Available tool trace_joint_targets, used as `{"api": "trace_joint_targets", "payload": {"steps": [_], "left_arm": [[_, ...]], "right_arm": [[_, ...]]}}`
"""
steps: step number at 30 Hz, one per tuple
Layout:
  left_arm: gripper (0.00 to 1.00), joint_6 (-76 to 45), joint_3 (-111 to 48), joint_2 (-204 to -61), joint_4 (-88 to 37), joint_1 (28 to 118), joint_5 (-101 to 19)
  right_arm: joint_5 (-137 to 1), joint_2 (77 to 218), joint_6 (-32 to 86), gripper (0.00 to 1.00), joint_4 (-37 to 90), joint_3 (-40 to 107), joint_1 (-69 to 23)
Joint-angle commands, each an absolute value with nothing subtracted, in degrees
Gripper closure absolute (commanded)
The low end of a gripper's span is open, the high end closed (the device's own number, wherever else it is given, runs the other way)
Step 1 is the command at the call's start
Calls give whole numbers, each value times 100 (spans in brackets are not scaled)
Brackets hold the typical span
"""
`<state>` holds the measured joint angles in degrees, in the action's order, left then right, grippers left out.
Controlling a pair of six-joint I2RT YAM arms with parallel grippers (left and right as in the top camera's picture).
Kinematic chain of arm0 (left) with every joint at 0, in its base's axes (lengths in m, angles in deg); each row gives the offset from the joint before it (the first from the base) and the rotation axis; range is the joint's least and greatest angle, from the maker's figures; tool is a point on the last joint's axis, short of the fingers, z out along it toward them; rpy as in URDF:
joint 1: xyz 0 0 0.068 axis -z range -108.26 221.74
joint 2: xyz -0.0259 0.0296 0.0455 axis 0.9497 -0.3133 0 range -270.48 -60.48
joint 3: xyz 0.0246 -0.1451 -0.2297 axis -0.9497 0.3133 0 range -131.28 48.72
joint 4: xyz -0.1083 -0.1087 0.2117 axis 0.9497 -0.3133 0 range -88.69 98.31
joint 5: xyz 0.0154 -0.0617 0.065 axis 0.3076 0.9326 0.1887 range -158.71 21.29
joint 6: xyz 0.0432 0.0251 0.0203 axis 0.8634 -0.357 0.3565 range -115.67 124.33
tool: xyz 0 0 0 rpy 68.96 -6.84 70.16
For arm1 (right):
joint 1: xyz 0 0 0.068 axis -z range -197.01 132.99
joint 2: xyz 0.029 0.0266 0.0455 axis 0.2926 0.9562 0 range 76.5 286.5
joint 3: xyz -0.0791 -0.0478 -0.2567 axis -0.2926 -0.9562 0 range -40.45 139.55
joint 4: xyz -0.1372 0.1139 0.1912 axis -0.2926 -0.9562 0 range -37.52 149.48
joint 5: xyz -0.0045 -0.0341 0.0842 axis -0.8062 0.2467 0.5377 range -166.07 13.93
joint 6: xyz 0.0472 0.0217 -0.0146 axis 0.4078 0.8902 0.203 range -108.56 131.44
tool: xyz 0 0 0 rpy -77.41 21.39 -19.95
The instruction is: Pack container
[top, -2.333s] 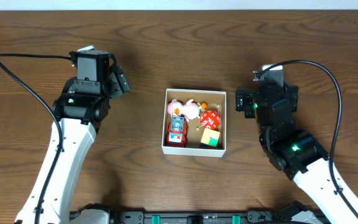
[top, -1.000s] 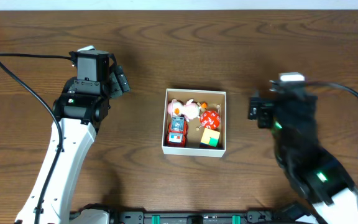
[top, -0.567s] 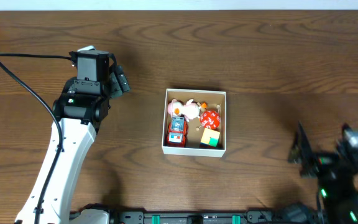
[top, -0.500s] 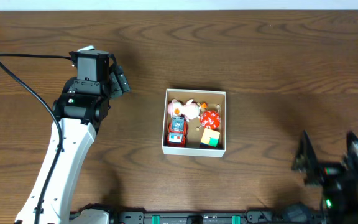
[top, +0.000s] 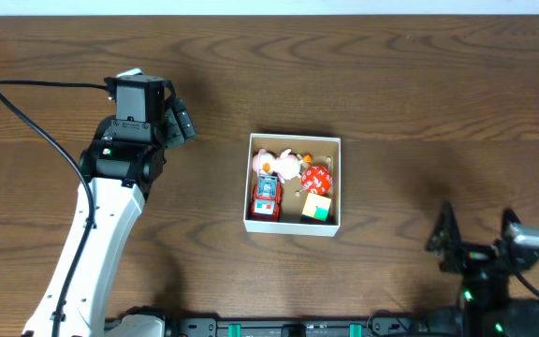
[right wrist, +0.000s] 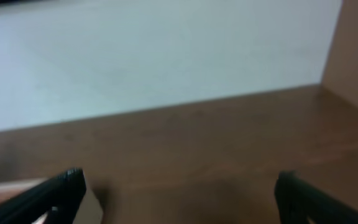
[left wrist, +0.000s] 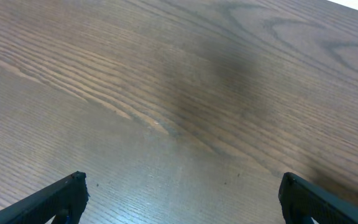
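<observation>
Overhead, the right hand (top: 476, 236) is now sitting wide open at the near edge of the worktop (top: 391, 75), having drawn back from beside the container (top: 288, 226). The container is lying mid-worktop, well apart from that hand, off to its left. The left hand (top: 178, 122), also spread wide, is staying left of the container. The blurred right wrist view is perhaps catching the container's corner.

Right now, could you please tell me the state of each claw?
Left claw: open, holding nothing.
Right claw: open, holding nothing.
</observation>
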<state>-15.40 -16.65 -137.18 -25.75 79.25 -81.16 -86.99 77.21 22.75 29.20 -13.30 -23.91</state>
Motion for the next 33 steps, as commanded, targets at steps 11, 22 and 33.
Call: {"api": "trace_joint_targets", "payload": {"steps": [11,22,33], "left_arm": [[2,-1614,-1811,-13646,-2573,7903,-8184],[2,-1614,-1811,-13646,-2573,7903,-8184],[2,-1614,-1811,-13646,-2573,7903,-8184]], "right_arm": [[-8395,7682,2378,1,5541,-3561,-2317],[-8251,7682,2135,1,5595,-4014,-2317],[-8052,7682,1735,1,5582,-4014,-2319]]}}
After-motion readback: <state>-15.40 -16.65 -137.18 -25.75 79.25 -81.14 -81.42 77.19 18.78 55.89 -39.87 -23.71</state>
